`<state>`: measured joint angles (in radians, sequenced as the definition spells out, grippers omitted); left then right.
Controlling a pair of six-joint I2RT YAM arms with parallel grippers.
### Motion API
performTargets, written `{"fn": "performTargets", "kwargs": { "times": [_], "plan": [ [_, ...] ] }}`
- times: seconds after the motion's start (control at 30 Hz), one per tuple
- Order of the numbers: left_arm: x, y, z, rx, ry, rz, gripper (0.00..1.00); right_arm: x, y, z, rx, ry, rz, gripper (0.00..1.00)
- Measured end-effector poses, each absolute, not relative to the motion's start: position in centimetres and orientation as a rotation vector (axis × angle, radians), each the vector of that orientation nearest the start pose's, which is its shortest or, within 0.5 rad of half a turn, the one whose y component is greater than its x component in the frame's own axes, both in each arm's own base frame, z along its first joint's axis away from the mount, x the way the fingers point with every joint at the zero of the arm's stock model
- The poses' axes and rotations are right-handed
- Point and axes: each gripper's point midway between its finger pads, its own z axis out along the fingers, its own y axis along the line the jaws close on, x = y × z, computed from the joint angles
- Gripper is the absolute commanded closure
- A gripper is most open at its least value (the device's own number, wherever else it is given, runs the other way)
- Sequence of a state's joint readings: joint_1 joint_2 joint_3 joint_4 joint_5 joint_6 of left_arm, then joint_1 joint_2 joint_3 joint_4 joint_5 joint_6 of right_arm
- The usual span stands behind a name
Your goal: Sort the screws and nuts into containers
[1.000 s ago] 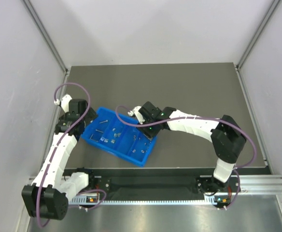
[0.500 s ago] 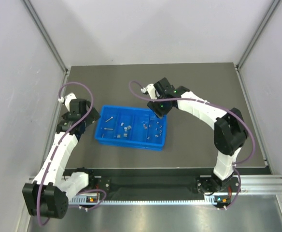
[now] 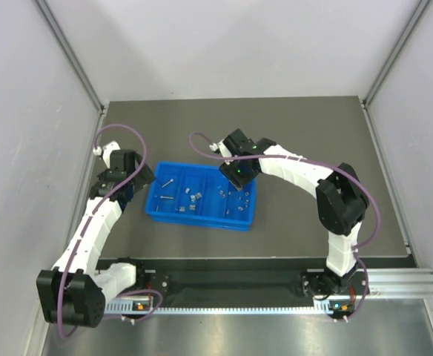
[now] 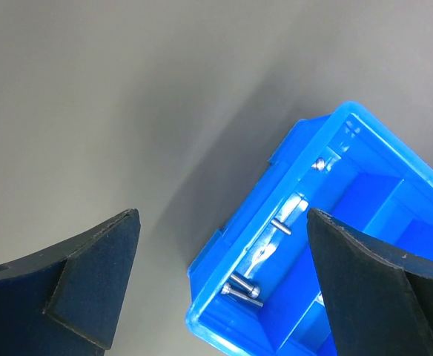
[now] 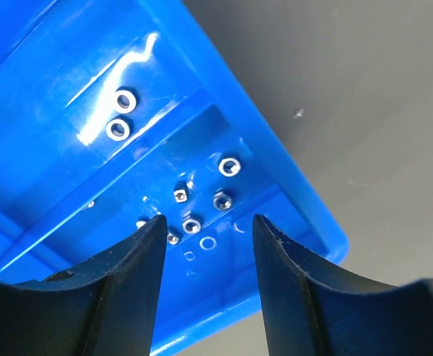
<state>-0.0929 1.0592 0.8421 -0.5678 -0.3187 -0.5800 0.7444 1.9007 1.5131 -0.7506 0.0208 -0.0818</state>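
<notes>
Hovering right pincer (image 5: 207, 222), nuts (image 5: 222, 199) beneath parted jaws

Dark grey table (image 3: 313, 133) carrying one blue tray (image 3: 199, 219).
The table top is a matte, even grey, closed in by pale panels (image 3: 231, 44) on its left, right and far sides. The tray sits flat on it, left of centre and in the near half, its long side almost parallel to the near edge. A tiny pale speck (image 5: 299, 113) lies on the bare surface near the tray's corner.
</notes>
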Motion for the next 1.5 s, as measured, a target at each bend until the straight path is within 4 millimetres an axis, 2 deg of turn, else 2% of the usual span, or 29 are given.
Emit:
{"fn": "performTargets", "kwargs": {
  "times": [0.27,0.6,0.93,1.5],
  "plan": [
    [29.5,0.7,15.0,-0.702,2.196,0.041,0.01,31.8,27.8,8.0,-1.029,2.509,0.121,0.51],
    [29.5,0.8,15.0,-0.704,2.193,0.048,0.01,31.2,27.8,5.6,-1.015,2.513,0.115,0.53],
    [29.5,0.8,15.0,-0.704,2.193,0.047,0.01,31.6,27.5,5.1,-1.008,2.489,0.034,0.53],
    [29.6,0.1,15.7,-0.684,2.179,-0.006,0.01,31.6,26.9,3.8,-1.249,2.416,-0.02,0.51]
  ]
}}
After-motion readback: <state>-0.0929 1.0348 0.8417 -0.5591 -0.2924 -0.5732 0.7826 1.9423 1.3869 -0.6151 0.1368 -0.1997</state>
